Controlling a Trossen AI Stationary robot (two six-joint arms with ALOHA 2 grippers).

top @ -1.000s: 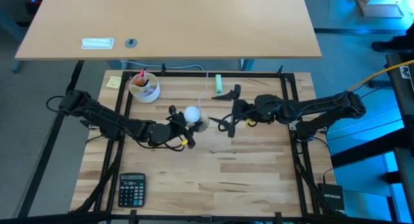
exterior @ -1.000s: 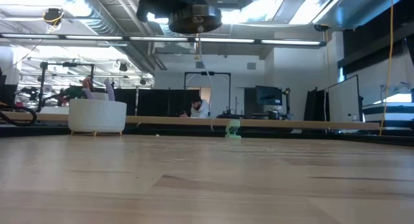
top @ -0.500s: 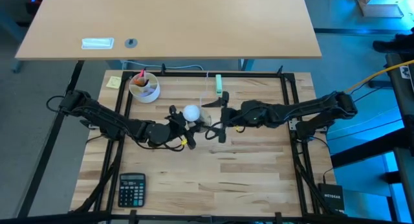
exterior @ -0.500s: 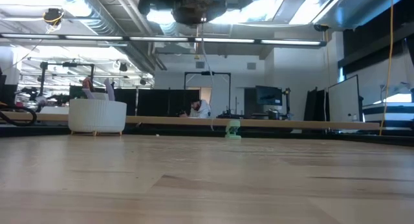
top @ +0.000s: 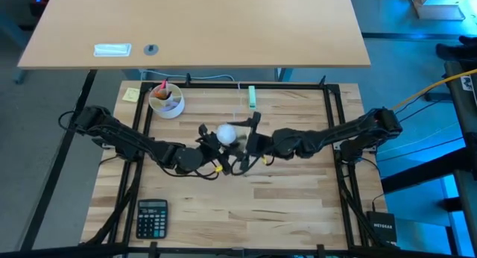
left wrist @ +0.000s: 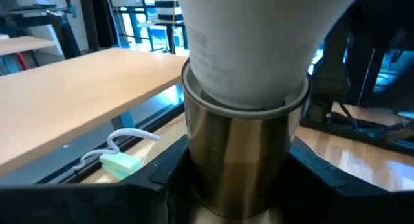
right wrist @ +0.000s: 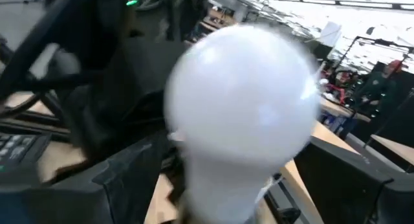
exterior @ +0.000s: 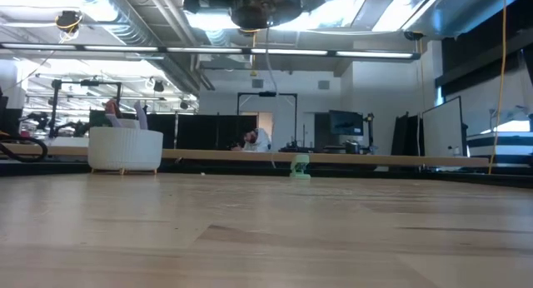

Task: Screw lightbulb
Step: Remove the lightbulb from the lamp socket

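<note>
In the high view, the lightbulb (top: 226, 133) is seen near the middle of the wooden worktop (top: 283, 198), between the two arms. The left pincer (top: 211, 142) is closed on the parts just beneath the bulb, while the right pincer (top: 246, 139) is brought up against the bulb from the other side, its fingers spread to either side of it. A white bowl (top: 165, 100) with pink and orange contents is set near the far left corner, beside a yellow sticky note (top: 131, 94); no writing can be made out on the note. A green stapler (top: 252, 97) lies by the far edge, and a calculator (top: 152, 217) near the front left, its key labels too small to be read. The word NETGEAR is printed on a black box (top: 382, 230) at the lower right.

In the low view, a round metal socket (exterior: 265, 7) is seen from below, hanging high above the worktop, a thin white cord (exterior: 270, 67) trailing from it.

In the left wrist view, the bulb's white neck (left wrist: 249, 43) is seated in a metal sleeve (left wrist: 236, 153) held between the dark fingers (left wrist: 165, 185); faint grey print on the neck cannot be read.

In the right wrist view, the frosted globe fills the middle, with dark fingers (right wrist: 123, 179) standing apart on both sides
</note>
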